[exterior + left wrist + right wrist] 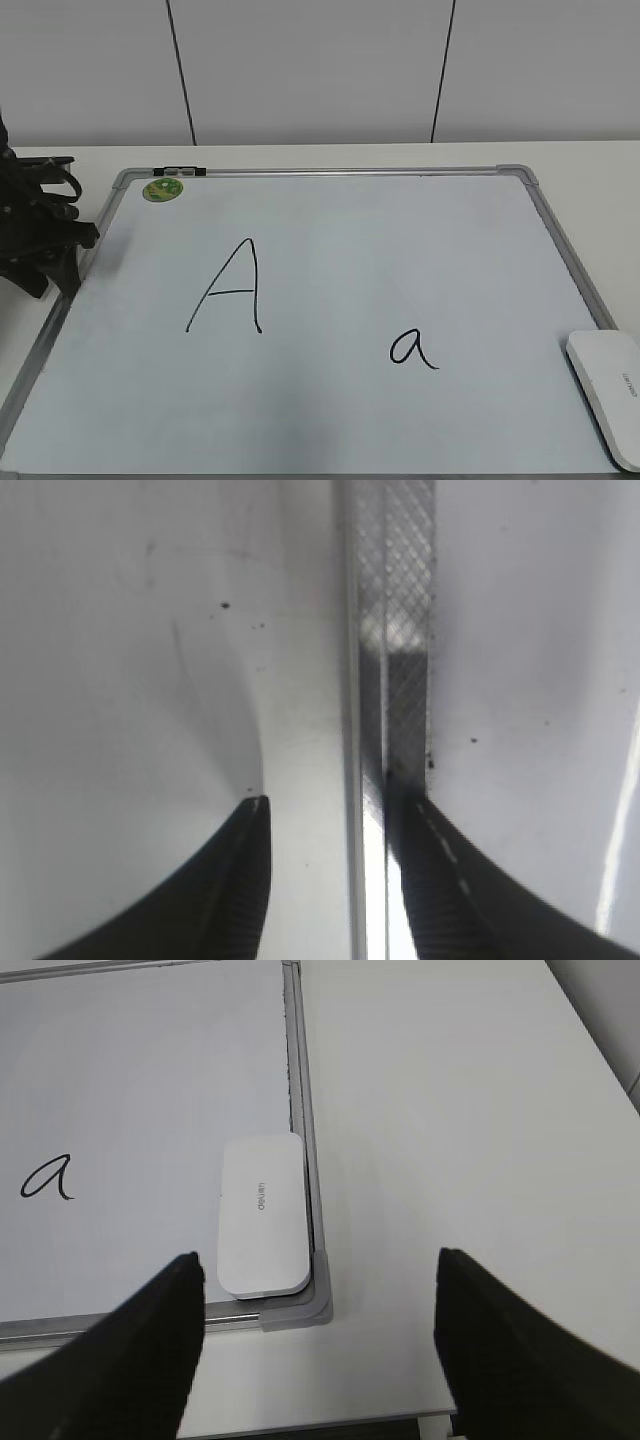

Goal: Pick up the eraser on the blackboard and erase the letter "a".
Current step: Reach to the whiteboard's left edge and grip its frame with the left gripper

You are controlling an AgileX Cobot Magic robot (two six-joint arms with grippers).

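The blackboard [400,250] lies flat on the table. The small black letter "a" [412,349] is written right of its middle, and it also shows in the right wrist view [48,1178]. The white eraser [608,385] lies on the board's near right corner, against the frame [263,1215]. My right gripper [318,1253] is wide open and empty, above the table just off that corner, apart from the eraser. It is out of the exterior view. My left gripper [70,255] is open [328,800] low over the board's left frame [395,600].
A large capital "A" [230,288] is written left of the middle. A round green magnet [163,188] sits at the board's far left corner, beside a black clip [180,171] on the frame. White table [460,1110] extends right of the board; its edge is near.
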